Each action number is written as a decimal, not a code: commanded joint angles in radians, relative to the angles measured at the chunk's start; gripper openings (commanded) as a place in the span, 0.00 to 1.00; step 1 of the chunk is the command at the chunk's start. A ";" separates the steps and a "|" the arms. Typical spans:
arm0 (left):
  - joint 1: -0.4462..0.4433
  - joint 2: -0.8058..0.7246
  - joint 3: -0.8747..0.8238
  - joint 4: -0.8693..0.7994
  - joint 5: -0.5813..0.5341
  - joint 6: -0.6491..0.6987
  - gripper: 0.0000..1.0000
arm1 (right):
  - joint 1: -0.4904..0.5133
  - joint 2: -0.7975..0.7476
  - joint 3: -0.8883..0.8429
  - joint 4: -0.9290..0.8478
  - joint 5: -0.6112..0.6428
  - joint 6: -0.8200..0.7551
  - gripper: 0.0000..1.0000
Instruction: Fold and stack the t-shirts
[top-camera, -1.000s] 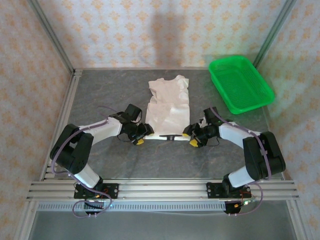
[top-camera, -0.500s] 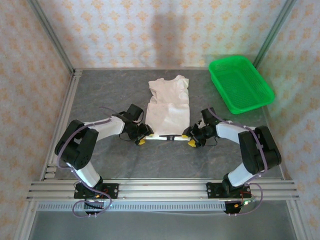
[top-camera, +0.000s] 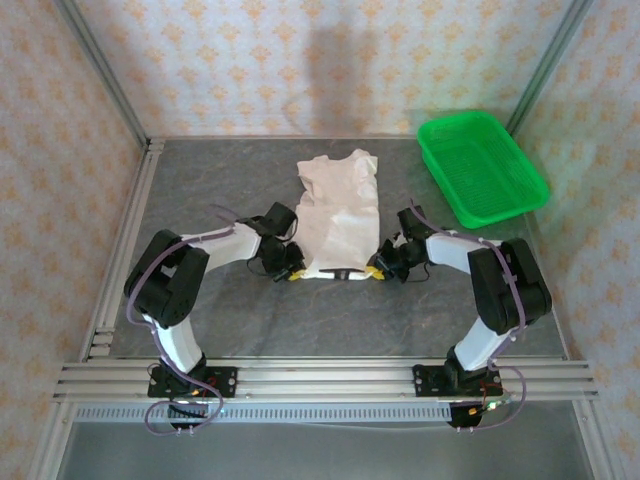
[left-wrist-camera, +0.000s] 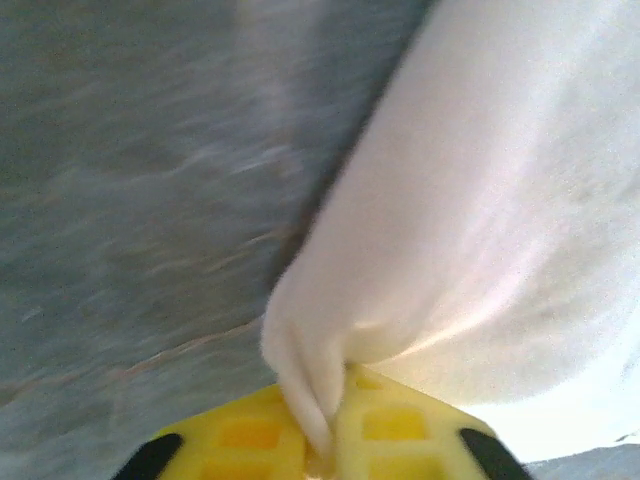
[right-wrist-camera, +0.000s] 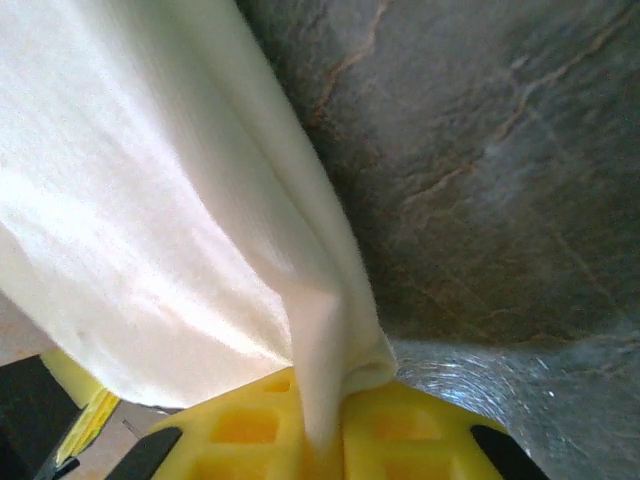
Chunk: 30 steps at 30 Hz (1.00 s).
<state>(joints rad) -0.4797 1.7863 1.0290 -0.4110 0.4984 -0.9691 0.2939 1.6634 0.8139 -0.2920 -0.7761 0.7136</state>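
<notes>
A white t-shirt (top-camera: 338, 205) lies flat in the middle of the table, neck end toward the back wall, a black mark along its near hem. My left gripper (top-camera: 293, 273) is shut on the shirt's near left corner; in the left wrist view a fold of white cloth (left-wrist-camera: 420, 220) is pinched between the yellow pads (left-wrist-camera: 250, 435). My right gripper (top-camera: 377, 271) is shut on the near right corner, where the cloth (right-wrist-camera: 170, 200) runs down between its yellow fingers (right-wrist-camera: 420, 435). The near hem is held slightly off the table.
A green plastic basket (top-camera: 482, 166) stands at the back right. The grey marbled tabletop (top-camera: 200, 190) is bare left of the shirt. Metal frame posts and papered walls close in the back and sides.
Both grippers have come down and closed on the shirt's near corners, drawing the hem inward. The arms have folded closer to the shirt.
</notes>
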 joint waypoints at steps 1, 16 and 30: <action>-0.012 0.002 0.012 0.064 -0.073 0.040 0.03 | 0.003 -0.020 0.021 -0.063 0.037 -0.020 0.07; -0.149 -0.329 -0.190 -0.085 -0.179 -0.036 0.00 | 0.037 -0.277 -0.043 -0.360 0.021 -0.103 0.00; -0.429 -0.631 -0.279 -0.251 -0.281 -0.286 0.00 | 0.251 -0.587 -0.144 -0.473 0.021 0.098 0.00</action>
<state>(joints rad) -0.8776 1.2087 0.7681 -0.5797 0.2874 -1.1683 0.5240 1.1370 0.6914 -0.6975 -0.7628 0.7406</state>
